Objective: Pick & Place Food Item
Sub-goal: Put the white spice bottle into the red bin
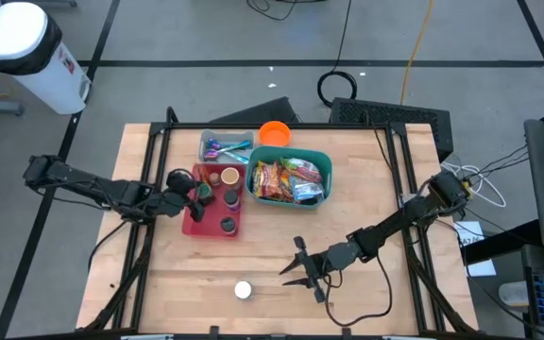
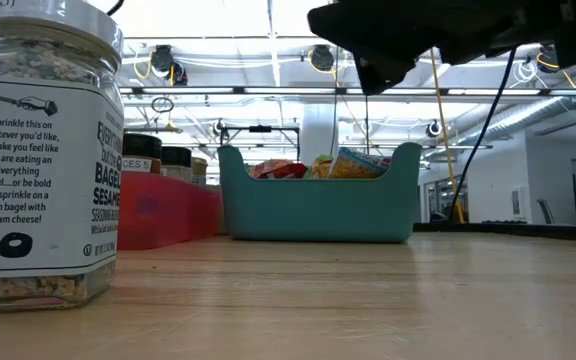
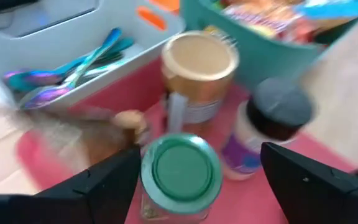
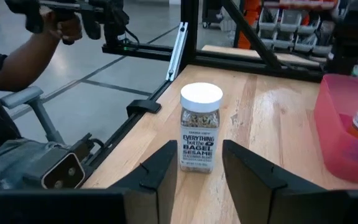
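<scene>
Left pincer (image 1: pixel 194 195) spread over the red tray (image 1: pixel 193 225), straddling a green-lidded jar (image 3: pixel 181 173). Seasoning jar (image 1: pixel 243 290) stands upright on the counter (image 1: pixel 385 293), well apart from the tray. Right pincer (image 1: pixel 302 271) sits near that jar, spread, gripping nothing.

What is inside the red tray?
The red tray holds spice jars: a gold-lidded jar, a green-lidded one, a black-lidded one. The left gripper covers part of the tray, so anything under it is hidden.
</scene>
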